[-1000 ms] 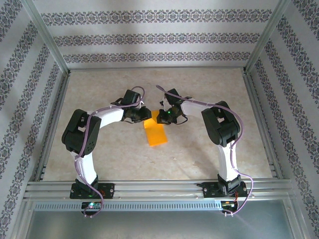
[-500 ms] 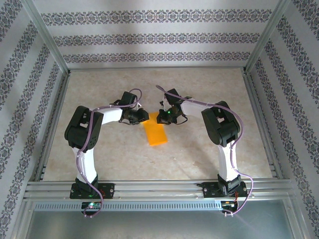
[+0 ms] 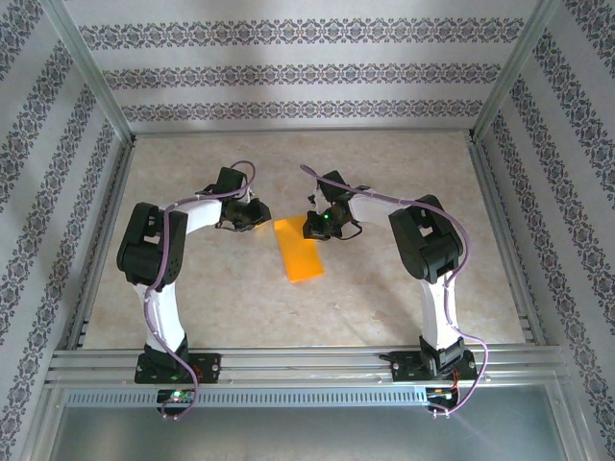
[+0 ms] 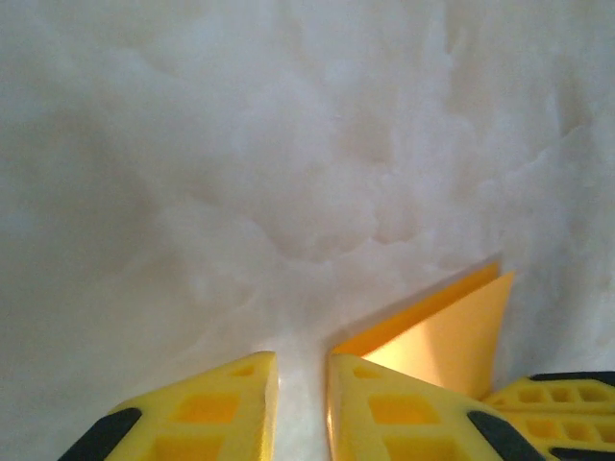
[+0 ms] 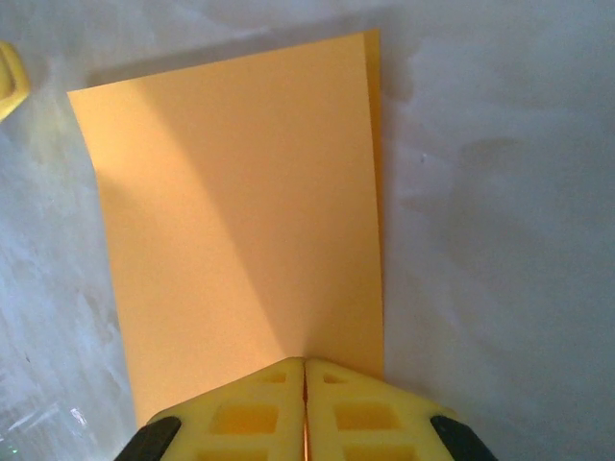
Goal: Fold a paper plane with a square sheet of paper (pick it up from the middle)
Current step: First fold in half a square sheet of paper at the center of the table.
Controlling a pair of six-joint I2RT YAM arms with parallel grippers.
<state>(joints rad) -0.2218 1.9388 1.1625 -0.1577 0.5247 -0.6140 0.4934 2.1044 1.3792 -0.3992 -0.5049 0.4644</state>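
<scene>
The square sheet of paper lies folded into a narrow bright orange rectangle on the table's middle, its long open edge on the right in the right wrist view. My right gripper is shut on the sheet's far end, which bends up slightly towards the fingers. My left gripper sits just left of that end, low over the table. It is open by a narrow gap with only bare table between its fingers. The sheet's raised corner shows beside its right finger.
The marble-look tabletop is ringed by an aluminium frame and patterned walls. The right gripper's yellow fingers show at the lower right of the left wrist view.
My left gripper has drawn back to the left, off the sheet's far end, and its elbow has swung left too. The right gripper and the sheet have stayed put.
</scene>
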